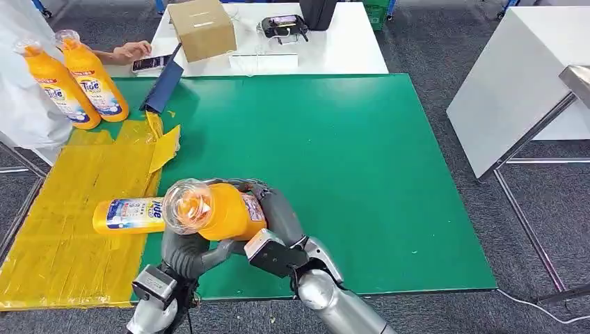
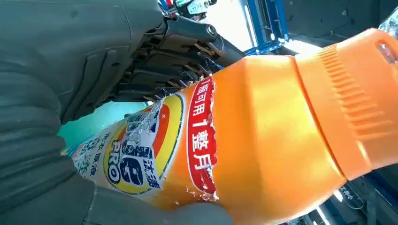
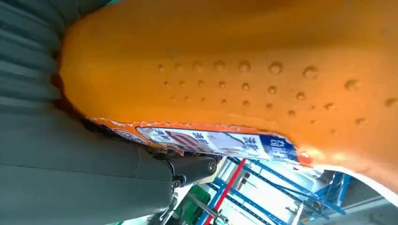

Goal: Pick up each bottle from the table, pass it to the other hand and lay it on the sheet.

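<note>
Both the left hand (image 1: 182,245) and right hand (image 1: 273,209) gripped one orange bottle (image 1: 216,209) near the worktop's (image 1: 334,153) front edge. Another bottle (image 1: 129,215) lay on the yellow sheet (image 1: 62,229); two bottles (image 1: 76,80) stood at its far-left corner.

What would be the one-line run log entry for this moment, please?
phase: handover | held bottle: gripped by both left hand and right hand | yellow sheet: one bottle lying | person: hand by a phone

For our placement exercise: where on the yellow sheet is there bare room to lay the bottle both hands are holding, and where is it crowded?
Bare sheet lies below the lying bottle, toward the near edge, and above it up to the standing bottles. The right edge is crowded by the held bottle, left hand and right hand.
</note>
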Motion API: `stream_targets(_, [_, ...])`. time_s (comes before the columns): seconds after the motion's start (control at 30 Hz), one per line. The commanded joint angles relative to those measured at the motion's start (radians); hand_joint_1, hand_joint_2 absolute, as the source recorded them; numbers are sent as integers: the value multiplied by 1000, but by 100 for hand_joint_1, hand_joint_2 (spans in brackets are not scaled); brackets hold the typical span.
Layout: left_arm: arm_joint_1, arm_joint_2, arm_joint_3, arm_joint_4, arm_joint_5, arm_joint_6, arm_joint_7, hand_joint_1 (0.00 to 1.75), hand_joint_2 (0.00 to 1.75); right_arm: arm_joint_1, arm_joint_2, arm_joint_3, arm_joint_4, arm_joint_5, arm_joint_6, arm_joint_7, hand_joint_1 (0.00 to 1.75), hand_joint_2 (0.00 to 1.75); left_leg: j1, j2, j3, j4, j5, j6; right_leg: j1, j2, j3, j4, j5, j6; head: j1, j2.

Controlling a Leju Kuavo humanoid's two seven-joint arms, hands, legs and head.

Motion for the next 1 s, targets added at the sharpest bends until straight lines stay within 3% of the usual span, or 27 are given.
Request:
stream_targets(0.03, [-76,0,23,85,-27,30,6,175,175,-32,-33,24,19,-25,4,-5,175,175,1,-3,3,-1,-1,-1,0,1,4,-1,-1,-1,0,0])
stream_targets(0.07, [-85,3,28,86,-44,46,8,175,175,-27,-34,19,6,-31,-1,-10,126,175,1,-5,5,0,-2,-1,0,1,6,0,-2,-1,0,0])
stream_targets(0.1, [-97,10,37,91,-90,86,18,175,175,-12,-39,8,-27,-37,-18,-23,3,175,0,-4,3,0,0,-1,0,1,3,0,-1,-1,0,0])
stream_targets(0.27, [-165,58,115,109,-362,260,105,175,175,86,-112,-64,-260,-30,-70,-52,0,175,2,-9,6,1,-2,-1,0,-1,8,1,-4,-2,0,0])
stream_targets(0.43, [-256,116,221,212,-914,428,318,175,175,222,-177,-192,-519,9,-143,-104,0,175,1,-10,3,1,0,-1,1,-4,5,0,-3,-1,0,0])
stream_targets(0.57, [-254,156,268,209,-1124,450,401,175,175,294,-189,-263,-616,35,-189,-127,0,175,1,-11,5,1,-2,-1,0,-5,7,0,-4,-1,0,0])
stream_targets(0.7, [-250,163,280,212,-1256,452,446,175,175,313,-188,-286,-639,39,-205,-137,0,175,0,-3,2,0,-1,-1,0,-2,2,0,-2,-1,0,0])
stream_targets(0.8, [-258,169,269,238,-1366,452,490,175,175,318,-186,-295,-650,39,-219,-153,0,175,1,-6,5,1,-3,-1,0,-2,6,0,-4,-2,0,0])
stream_targets(0.87, [-280,207,234,271,-1397,448,529,175,175,319,-187,-299,-659,38,-226,-159,0,175,1,-4,2,0,-1,-1,0,-2,2,0,-2,-2,0,0])
stream_targets(0.93, [-368,328,19,332,-1397,412,712,175,175,315,-189,-299,-665,37,-225,-166,0,175,1,-5,3,1,-1,-1,0,-2,3,0,-2,-2,0,0])
stream_targets(1.0, [-448,361,-148,403,-1397,378,830,175,175,304,-186,-295,-659,34,-216,-163,0,175,1,-9,1,1,0,-1,0,-6,2,1,-3,-2,0,0])
